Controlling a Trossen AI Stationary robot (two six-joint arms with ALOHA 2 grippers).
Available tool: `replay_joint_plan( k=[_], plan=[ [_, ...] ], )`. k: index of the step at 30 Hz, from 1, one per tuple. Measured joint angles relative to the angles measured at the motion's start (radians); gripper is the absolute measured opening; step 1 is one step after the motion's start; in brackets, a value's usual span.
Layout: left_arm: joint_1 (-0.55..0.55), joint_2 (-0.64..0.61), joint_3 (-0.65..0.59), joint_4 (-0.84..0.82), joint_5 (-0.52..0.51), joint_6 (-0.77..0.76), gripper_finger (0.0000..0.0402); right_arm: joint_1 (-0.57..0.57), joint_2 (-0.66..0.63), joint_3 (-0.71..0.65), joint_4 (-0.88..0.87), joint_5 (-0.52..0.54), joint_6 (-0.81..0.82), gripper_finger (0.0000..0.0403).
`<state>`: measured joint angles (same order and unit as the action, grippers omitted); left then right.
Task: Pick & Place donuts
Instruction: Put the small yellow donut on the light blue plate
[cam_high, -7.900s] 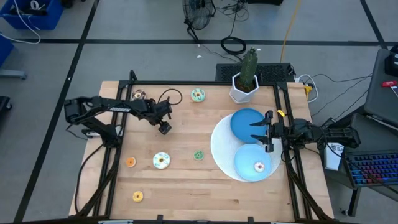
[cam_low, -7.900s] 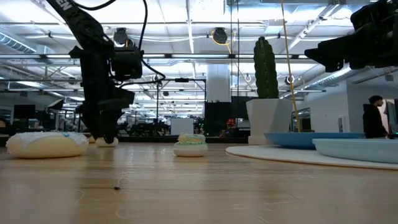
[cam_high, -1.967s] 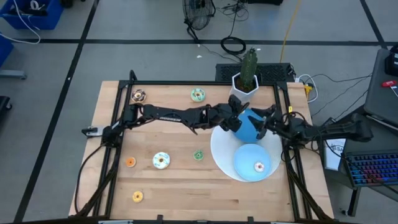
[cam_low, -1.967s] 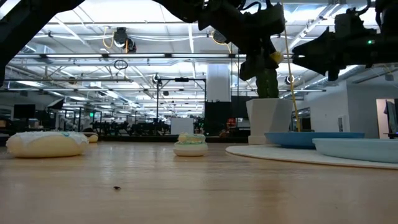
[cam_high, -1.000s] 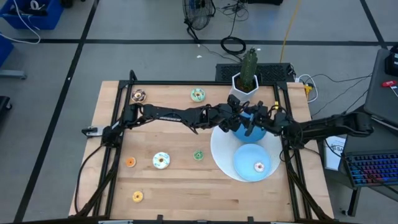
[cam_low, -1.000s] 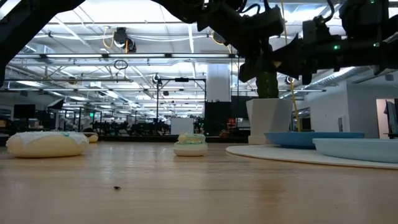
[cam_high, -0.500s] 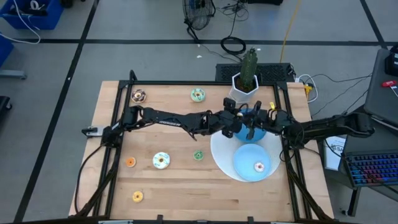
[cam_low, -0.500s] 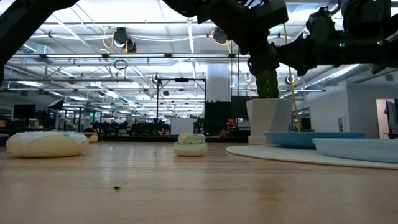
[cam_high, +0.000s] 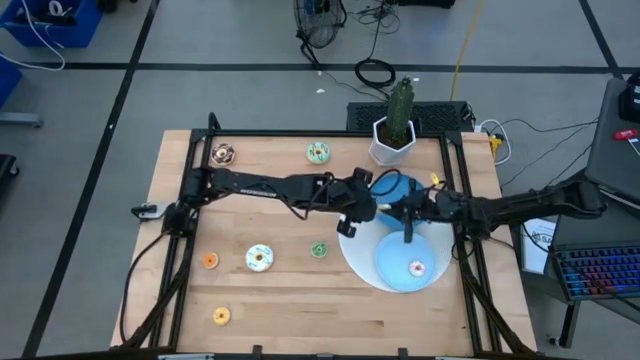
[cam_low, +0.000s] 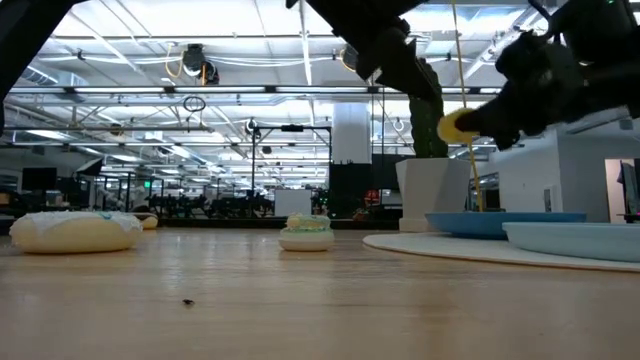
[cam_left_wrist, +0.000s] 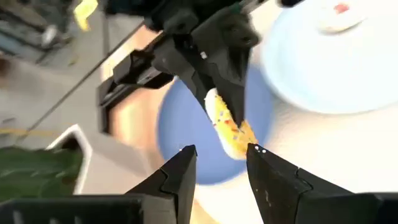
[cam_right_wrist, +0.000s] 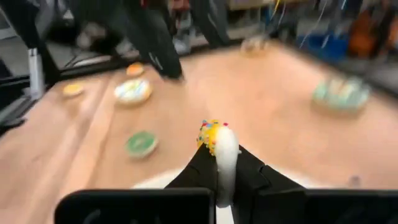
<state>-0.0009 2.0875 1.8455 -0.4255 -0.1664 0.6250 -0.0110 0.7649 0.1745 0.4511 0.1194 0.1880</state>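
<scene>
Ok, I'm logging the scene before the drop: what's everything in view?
Loose donuts: six; chocolate, mint, white, green, two orange; on bare wood.
Plated donut: one, white, on near plate.
Yellow donut: one, held aloft.
Blue plates: two, on disc.
White disc: one, right side.
Cactus: green, white pot, back edge.
Left gripper: fingers open, empty.
Right gripper: clamps yellow donut.

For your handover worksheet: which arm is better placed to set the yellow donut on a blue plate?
Right. The right gripper is shut on the yellow donut, above the blue plates. The left gripper is open and holds nothing.
</scene>
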Motion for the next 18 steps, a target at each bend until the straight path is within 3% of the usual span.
replay_joint_plan(
  k=[5, 9, 15, 18],
  plan=[
    [0.013, -0.022, -0.032, 0.019, 0.120, -0.003, 0.0145, 0.063, -0.078, 0.008, -0.243, -0.182, 0.288, 0.0005],
    [0.034, -0.047, -0.074, 0.057, 0.140, -0.032, 0.0145, 0.140, -0.087, 0.011, -0.391, -0.280, 0.474, 0.0005],
    [0.065, -0.080, -0.152, 0.123, 0.139, -0.078, 0.0145, 0.239, -0.068, 0.011, -0.574, -0.275, 0.623, 0.0007],
    [0.070, -0.086, -0.151, 0.133, 0.140, -0.088, 0.0145, 0.253, -0.068, 0.011, -0.592, -0.249, 0.642, 0.0031]
  ],
)
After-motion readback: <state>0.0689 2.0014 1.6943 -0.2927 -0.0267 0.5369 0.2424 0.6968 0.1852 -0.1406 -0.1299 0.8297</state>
